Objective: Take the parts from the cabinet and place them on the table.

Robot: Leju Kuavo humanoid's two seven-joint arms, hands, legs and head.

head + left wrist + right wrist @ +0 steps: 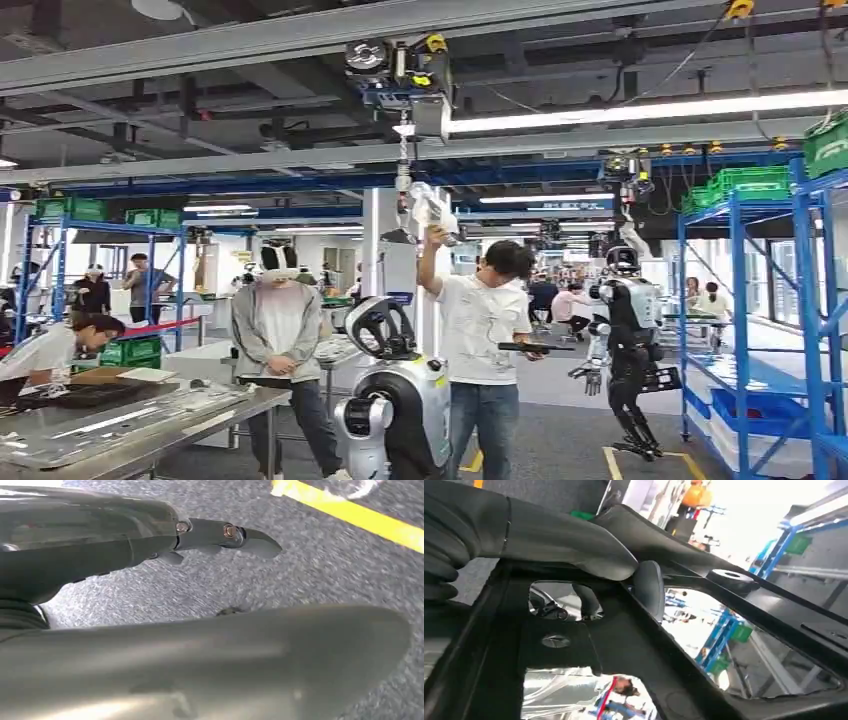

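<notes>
The hall is the biggest thing in the head view: blue racks (745,320) on the right, people standing about, another robot (395,400) in the foreground, and a steel table (130,425) low at the left with flat pieces lying on it.

The part (624,645), a black frame with large cut-outs, is in the right hand (549,540). A dark finger lies over its upper bar and a lighter grey tip pokes through an opening, so the grip looks firm. The frame's long axis runs away from the wrist.

The left hand (150,540) hangs over grey floor with a yellow line (350,512); one finger is stretched out and it holds nothing.

The table lies left and ahead, so the robot's right hand must carry the part across toward that side.
</notes>
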